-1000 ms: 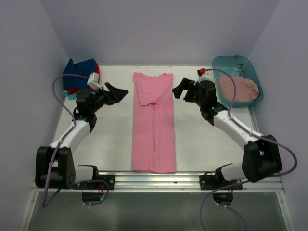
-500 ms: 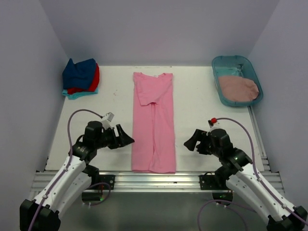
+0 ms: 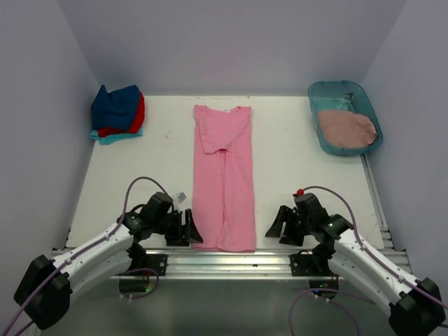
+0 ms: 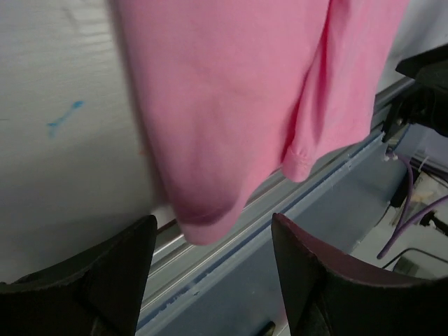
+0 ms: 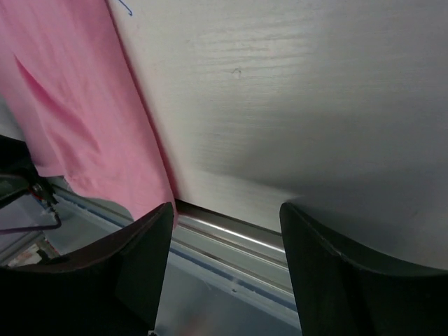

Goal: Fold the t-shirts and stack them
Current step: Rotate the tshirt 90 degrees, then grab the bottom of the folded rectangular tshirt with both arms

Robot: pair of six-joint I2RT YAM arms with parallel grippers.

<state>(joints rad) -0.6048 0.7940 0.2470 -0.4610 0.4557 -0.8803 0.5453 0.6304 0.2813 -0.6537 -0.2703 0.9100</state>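
Top external view shows the bright pink t-shirt (image 3: 224,175) lying flat at the centre as a long strip; left gripper (image 3: 192,230) and right gripper (image 3: 278,227) stand open and empty, just beside its near hem. Next, I judge, each must pinch one hem corner for the lengthwise fold

Flat shirt (image 3: 224,182) central, shirt stack (image 3: 117,112) far left, tub (image 3: 334,89) far right.

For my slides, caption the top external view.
Near hem of pink t-shirt flanked by open left gripper and open right gripper.
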